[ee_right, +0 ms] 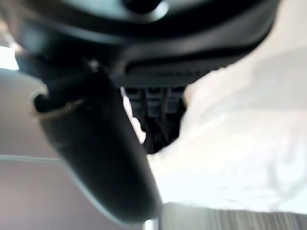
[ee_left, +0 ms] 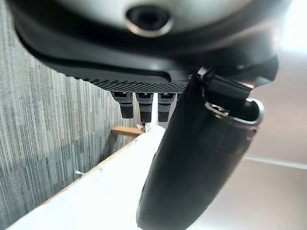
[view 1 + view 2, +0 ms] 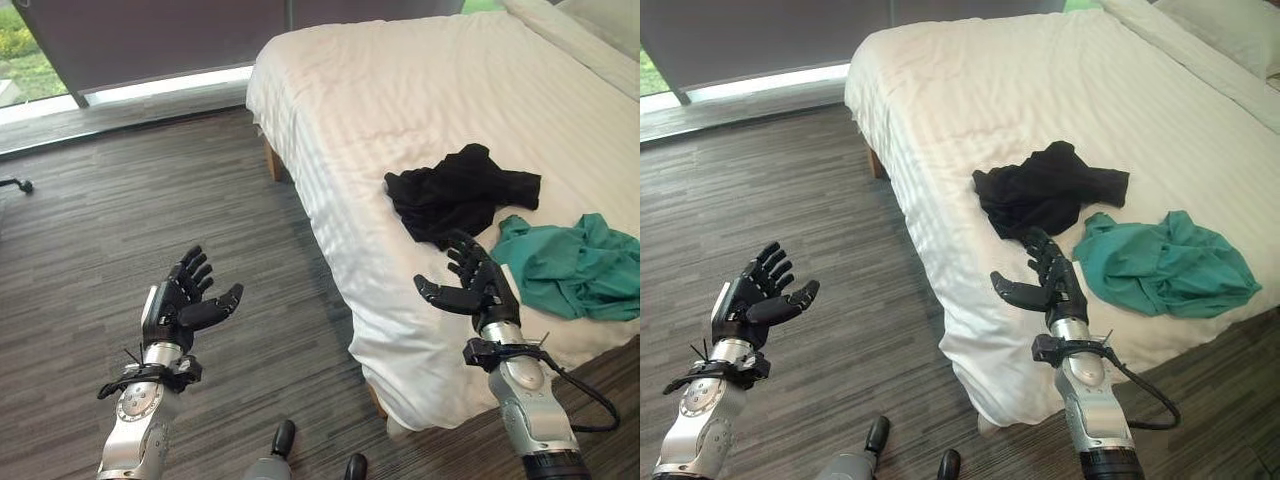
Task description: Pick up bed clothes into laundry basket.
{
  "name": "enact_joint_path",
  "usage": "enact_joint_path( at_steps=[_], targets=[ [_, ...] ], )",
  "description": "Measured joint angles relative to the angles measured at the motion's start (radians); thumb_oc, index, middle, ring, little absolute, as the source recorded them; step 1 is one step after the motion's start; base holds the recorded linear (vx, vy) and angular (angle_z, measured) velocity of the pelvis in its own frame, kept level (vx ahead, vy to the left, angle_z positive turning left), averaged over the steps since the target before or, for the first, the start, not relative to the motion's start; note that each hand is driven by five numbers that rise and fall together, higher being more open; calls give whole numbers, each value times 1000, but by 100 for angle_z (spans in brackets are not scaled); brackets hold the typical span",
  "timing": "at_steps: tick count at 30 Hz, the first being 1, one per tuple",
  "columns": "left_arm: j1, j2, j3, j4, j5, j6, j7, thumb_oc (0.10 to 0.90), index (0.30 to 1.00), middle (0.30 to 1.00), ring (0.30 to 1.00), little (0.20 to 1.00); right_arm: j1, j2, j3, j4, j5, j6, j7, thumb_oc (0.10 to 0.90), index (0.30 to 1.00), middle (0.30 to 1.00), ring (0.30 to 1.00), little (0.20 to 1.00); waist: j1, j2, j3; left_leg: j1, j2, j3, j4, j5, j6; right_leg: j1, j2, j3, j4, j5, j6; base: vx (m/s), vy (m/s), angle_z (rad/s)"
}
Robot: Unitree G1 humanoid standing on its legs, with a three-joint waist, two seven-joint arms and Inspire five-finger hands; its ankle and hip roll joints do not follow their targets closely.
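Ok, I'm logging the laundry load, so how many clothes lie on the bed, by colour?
Black garment: 1
Green garment: 1
Total: 2, both lying on the white bed, the black one just beyond the open right hand.

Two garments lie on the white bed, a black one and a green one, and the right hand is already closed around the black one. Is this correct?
Not quite. The black garment and green garment do lie on the bed, but the right hand is open, fingers extended just short of the black garment, holding nothing. The left eye view shows it.
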Motion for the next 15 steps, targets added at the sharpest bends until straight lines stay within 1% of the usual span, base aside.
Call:
enact_joint_path(
  at_steps=[2,4,5,6,9,10,12,13,14,15],
  targets=[
    [-3,-1,-22,1,2,0,2,800,900,900,900,900,23,30,-34,-10,-31,5,-12,800,900,900,900,900,-23,-1,-10,12,-2,22,0,-2,3,4,-5,28,0,7,11,-4,17,-39],
    [-24,-2,-63,4,12,1,4,800,900,900,900,900,44,33,-36,-11,-33,9,-22,800,900,900,900,900,-60,-4,-14,17,-2,35,0,-3,4,-1,-6,46,0,11,14,-22,19,-34],
    [-48,-1,-103,12,23,2,8,800,900,900,900,900,59,44,-27,-11,-32,12,-21,800,900,900,900,900,-72,-7,-21,21,-2,56,-1,-9,12,-10,-4,69,0,16,13,-17,18,-40],
    [-54,-2,-116,13,29,2,8,800,900,900,900,900,64,45,-18,-11,-32,13,-20,800,900,900,900,900,-73,-8,-25,21,0,67,-1,-12,11,-10,-4,76,0,17,15,-25,22,-53],
    [-90,-2,-193,14,38,10,-3,800,900,900,900,900,81,50,26,-11,-6,16,-16,800,900,900,900,900,-104,-8,-38,26,11,126,-1,-21,11,-33,-1,130,0,30,24,-8,27,-56],
    [-99,-3,-202,14,39,19,-6,800,900,900,900,900,84,50,39,-11,8,16,-15,800,900,900,900,900,-120,-7,-38,28,11,134,-1,-21,11,-36,0,139,0,36,21,-5,26,-40],
    [-111,-5,-218,12,38,22,-13,800,900,900,900,900,98,51,54,-11,48,16,-9,800,900,900,900,900,-131,-6,-39,32,16,152,-2,-20,15,-40,3,158,0,41,27,11,9,-26],
    [-96,-15,-211,18,36,21,-18,800,900,900,900,900,115,51,83,-10,100,17,26,800,900,900,900,900,-111,2,-65,33,20,147,2,-18,15,-35,6,152,1,41,24,-304,32,-39],
    [-77,-106,-136,33,12,21,-26,800,900,900,900,900,124,43,104,3,138,11,29,800,900,900,900,900,-54,-3,-57,31,18,143,42,-22,6,-31,-3,123,3,32,11,-323,31,-62],
    [-51,-206,-51,56,-5,-4,-6,800,900,900,900,900,125,24,127,43,155,12,38,800,900,900,900,900,-10,-12,-59,17,7,117,97,-26,-28,-27,-14,123,7,55,-2,-557,103,-16]
  ],
)
